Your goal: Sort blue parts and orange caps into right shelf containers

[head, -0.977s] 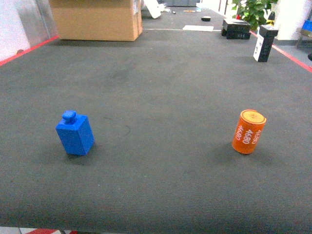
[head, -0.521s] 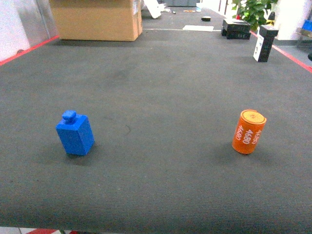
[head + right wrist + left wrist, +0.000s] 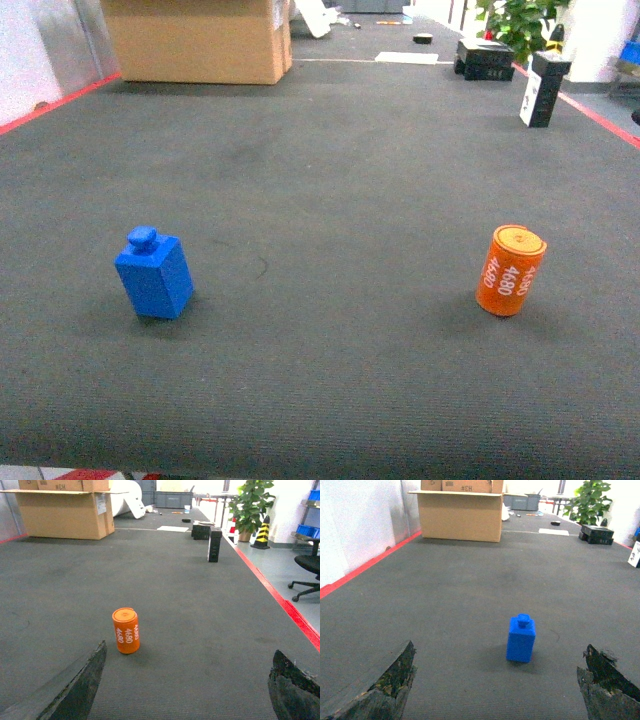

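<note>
A dark grey carpeted floor [image 3: 330, 180] fills the head view, edged by red tape lines along its left and right sides. At the far left corner stands a large cardboard box [image 3: 195, 40], flaps open in the left wrist view. Toward the far right edge sit a green potted plant [image 3: 515, 22], a low black case [image 3: 485, 57] and an upright black box [image 3: 545, 88] just inside the red line. The right wrist view adds a yellow-and-black cone [image 3: 260, 532] and a black office chair [image 3: 309, 570] beyond the right tape line.

The blue part [image 3: 153, 273], a rectangular block with a small round knob on top, stands upright near the front left of the floor. The orange cap [image 3: 510, 269], a short cylinder marked 4680 in white, stands slightly tilted near the front right, well apart from the block.

The left gripper [image 3: 495, 690] hovers low in front of the blue part, jaws spread wide and holding nothing. The right gripper [image 3: 185, 687] sits in front of the orange cap, jaws likewise spread wide and empty. Neither touches its object. Blue crates can be made out on a shelf at the top right of the right wrist view.
</note>
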Motion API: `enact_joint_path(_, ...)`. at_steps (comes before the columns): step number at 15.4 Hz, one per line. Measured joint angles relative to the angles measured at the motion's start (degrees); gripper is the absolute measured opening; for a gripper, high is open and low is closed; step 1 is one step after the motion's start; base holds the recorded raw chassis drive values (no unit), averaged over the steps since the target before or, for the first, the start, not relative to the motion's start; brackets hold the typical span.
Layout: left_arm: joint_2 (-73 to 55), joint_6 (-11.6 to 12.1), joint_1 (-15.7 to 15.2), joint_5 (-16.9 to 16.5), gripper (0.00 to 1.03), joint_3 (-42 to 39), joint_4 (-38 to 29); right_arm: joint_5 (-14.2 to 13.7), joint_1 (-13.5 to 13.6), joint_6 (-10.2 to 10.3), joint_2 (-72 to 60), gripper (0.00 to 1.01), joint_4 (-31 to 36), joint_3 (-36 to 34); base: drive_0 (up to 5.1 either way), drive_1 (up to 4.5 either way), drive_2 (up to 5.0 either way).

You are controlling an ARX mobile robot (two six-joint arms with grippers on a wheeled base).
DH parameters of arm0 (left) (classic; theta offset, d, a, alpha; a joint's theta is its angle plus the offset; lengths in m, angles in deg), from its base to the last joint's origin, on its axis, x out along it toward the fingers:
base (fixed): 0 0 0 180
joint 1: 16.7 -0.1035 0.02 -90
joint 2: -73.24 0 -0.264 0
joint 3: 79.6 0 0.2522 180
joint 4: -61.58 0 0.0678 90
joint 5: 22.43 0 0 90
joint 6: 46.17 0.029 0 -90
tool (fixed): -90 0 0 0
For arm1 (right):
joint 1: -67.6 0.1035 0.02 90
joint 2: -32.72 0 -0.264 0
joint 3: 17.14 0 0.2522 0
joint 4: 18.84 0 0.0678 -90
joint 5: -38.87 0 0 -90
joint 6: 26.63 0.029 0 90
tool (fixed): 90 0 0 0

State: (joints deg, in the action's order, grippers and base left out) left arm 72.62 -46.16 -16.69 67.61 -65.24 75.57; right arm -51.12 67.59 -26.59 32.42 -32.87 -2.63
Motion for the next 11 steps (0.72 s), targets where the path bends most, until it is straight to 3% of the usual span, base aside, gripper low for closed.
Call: enact_joint_path(11, 0.0, 0.0, 0.0, 0.0, 0.98, 0.0, 0.0, 0.0, 0.0, 0.0, 0.0, 0.98, 0.0, 0.0, 0.0, 0.0, 0.0)
